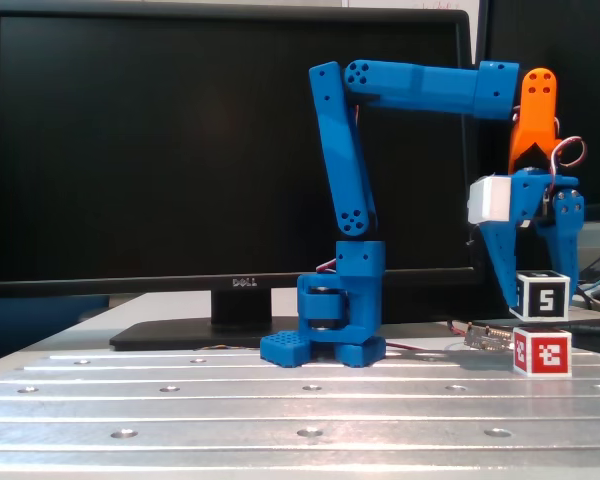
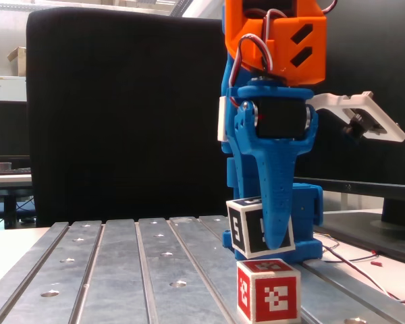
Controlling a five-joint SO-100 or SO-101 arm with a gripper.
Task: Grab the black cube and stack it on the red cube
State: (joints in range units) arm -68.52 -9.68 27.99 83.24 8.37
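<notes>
Grabbed already: pincer [image 1: 538, 296] clenched on black cube [image 1: 540, 297], just above red cube [image 1: 542, 352]; lowering and release left.

Table [image 1: 180, 400]: brushed bare metal, grooved, dull sheen. Arm [image 1: 420, 85]: matt blue printed plastic, with an orange plastic wrist piece [image 2: 277, 40]. Gripper [image 1: 540, 295]: same blue plastic, fine layer texture. Black cube [image 1: 540, 298] and red cube [image 1: 542, 352]: smooth matt faces with white printed edging. Monitor [image 1: 180, 140]: glossy dark screen, matt black plastic bezel.
</notes>
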